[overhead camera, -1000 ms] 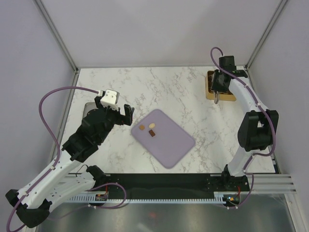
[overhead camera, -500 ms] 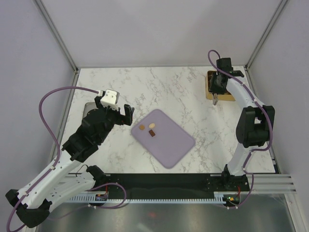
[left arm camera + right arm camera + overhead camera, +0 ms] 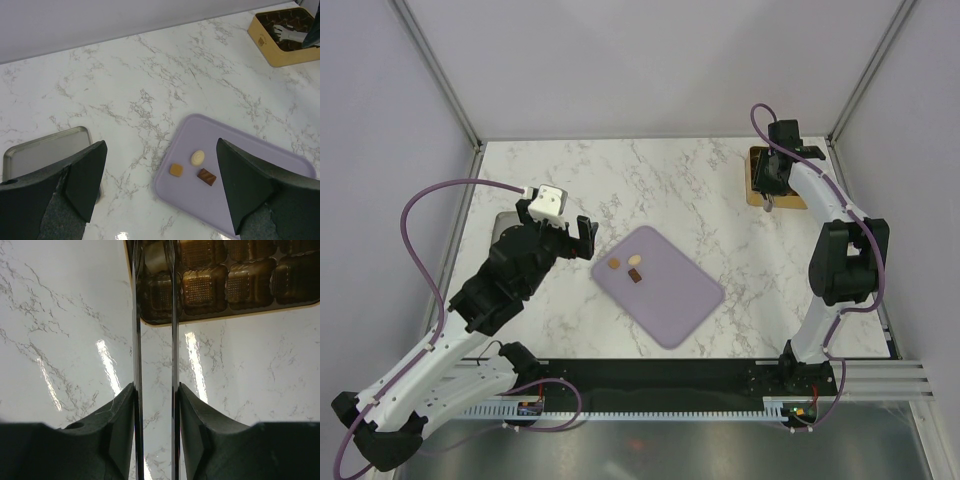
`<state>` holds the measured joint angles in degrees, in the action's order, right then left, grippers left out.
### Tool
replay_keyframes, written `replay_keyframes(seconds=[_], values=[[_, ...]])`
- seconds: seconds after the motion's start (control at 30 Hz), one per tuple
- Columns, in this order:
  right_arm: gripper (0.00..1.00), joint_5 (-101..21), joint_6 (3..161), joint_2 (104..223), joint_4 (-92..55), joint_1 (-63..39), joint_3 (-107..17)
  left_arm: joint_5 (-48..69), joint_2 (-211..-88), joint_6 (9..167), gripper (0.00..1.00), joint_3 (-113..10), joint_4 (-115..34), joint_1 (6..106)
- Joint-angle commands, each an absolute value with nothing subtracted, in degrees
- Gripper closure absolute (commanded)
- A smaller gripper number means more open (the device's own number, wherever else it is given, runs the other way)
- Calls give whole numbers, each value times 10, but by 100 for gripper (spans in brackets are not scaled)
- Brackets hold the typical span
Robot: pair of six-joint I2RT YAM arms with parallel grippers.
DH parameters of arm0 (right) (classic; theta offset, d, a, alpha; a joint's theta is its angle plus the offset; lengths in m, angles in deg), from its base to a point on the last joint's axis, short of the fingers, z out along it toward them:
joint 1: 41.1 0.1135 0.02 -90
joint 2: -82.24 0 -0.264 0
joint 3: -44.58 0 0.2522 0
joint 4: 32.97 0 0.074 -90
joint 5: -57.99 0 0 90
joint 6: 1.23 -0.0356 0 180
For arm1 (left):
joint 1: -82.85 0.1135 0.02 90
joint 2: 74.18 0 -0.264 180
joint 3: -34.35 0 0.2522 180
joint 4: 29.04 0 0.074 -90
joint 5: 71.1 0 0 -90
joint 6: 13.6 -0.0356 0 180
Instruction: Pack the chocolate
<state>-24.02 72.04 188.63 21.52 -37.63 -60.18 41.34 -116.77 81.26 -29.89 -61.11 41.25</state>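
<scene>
Three chocolate pieces lie on one smooth lilac mat: cream oval, caramel square, dark brown block. One gold tray with ribbed cups sits well apart. Left tool gapes wide, empty; right tool's thin blades stand narrowly apart over its edge.

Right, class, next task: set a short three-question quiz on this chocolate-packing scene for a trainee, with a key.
1. Multiple choice: how many chocolates lie on the lilac mat? A two, B three, C six.
2. True or false: the left fingers stand wide open and hold nothing.
3. Fill in: the fingers at the gold tray belong to the ____ arm.
Key: 1 B; 2 true; 3 right.
</scene>
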Motion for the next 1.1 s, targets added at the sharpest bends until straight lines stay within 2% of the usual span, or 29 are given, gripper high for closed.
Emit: replay_keyframes(seconds=[0.0, 0.23, 0.43, 0.63, 1.07], values=[[55, -230, 719, 1869, 199, -380, -605, 430, -1165, 789, 2, -297, -588, 410], [54, -242, 718, 1836, 203, -371, -605, 431, -1166, 789, 2, -297, -588, 411], [54, -238, 729, 1785, 204, -320, -581, 432, -1165, 789, 2, -296, -588, 410], [53, -234, 757, 1736, 203, -211, -529, 437, -1167, 788, 2, -296, -587, 410], [50, -308, 751, 1614, 157, 13, -360, 445, -1166, 788, 2, -294, -585, 410]])
